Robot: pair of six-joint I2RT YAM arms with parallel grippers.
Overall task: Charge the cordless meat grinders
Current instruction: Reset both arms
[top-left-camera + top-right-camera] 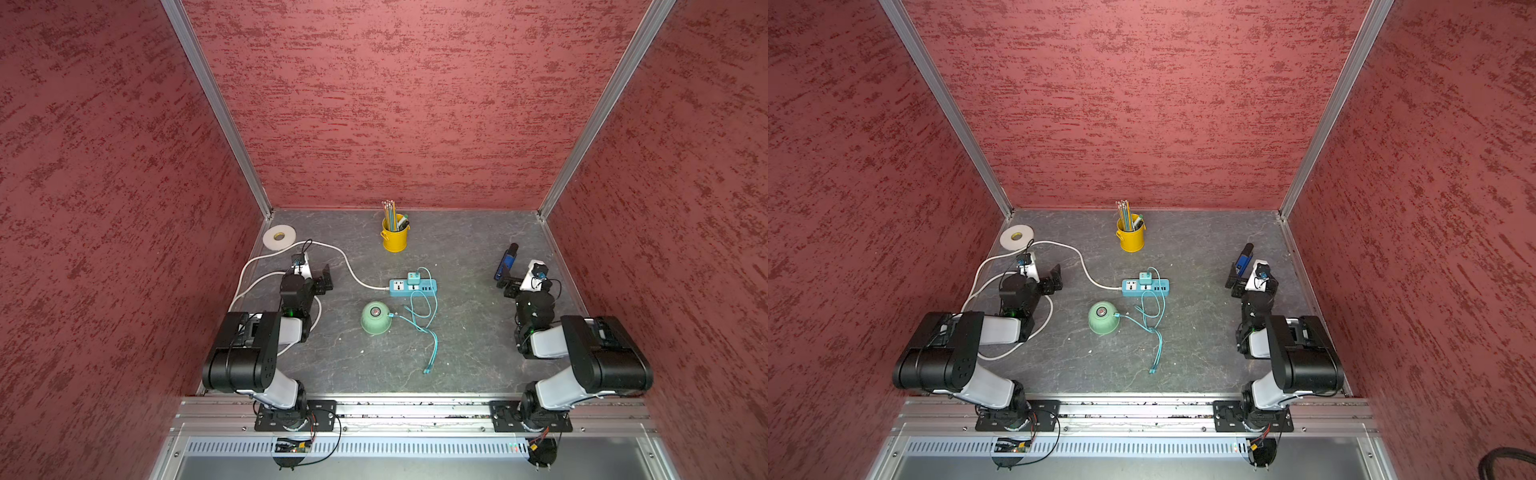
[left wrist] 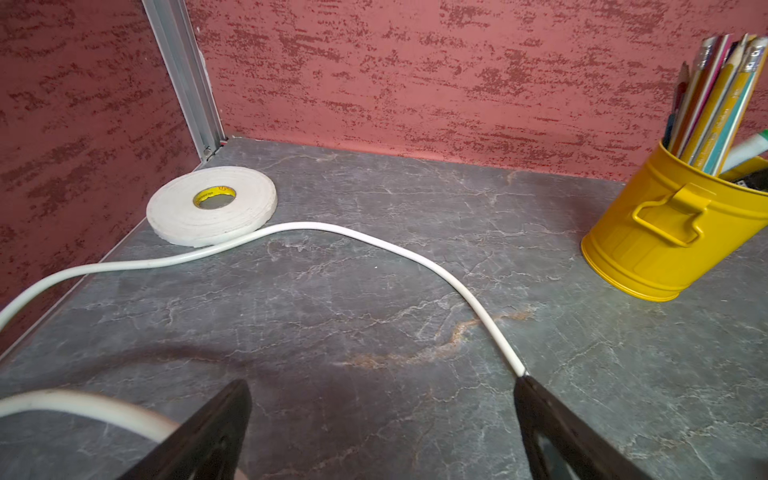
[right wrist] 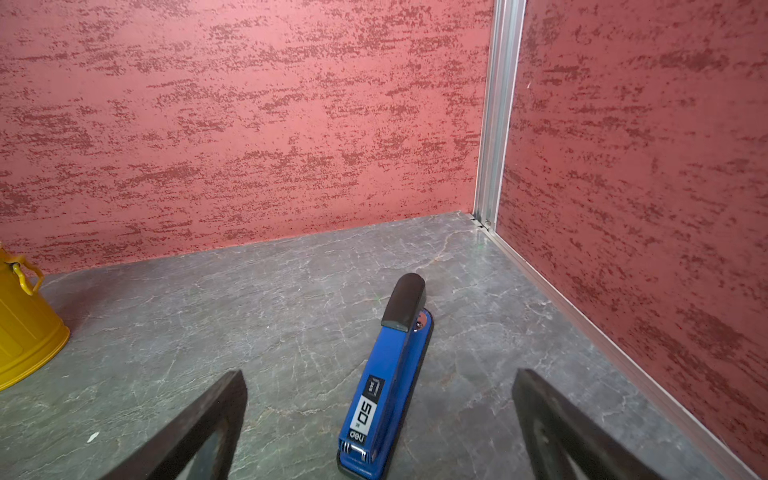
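Desk [image 1: 457,249]: arms well apart from work. Left pincer [image 2: 380,384] apart, empty; right pincer [image 3: 379,374] apart, empty. Power strip [image 1: 411,286] mid-desk, meat grinder [image 1: 375,318] near it, dome up. Teal cable [image 1: 419,316] seemingly links grinder to adapter [image 1: 413,277]. Likely step: check plug seating, avoid snagging loops.

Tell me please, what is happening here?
Nothing is being held. The green grinder sits in the middle of the table with a teal cable at its side, which seems to run to the adapter on the power strip. The left tool is open near a white cord, the right tool open near a blue stapler.
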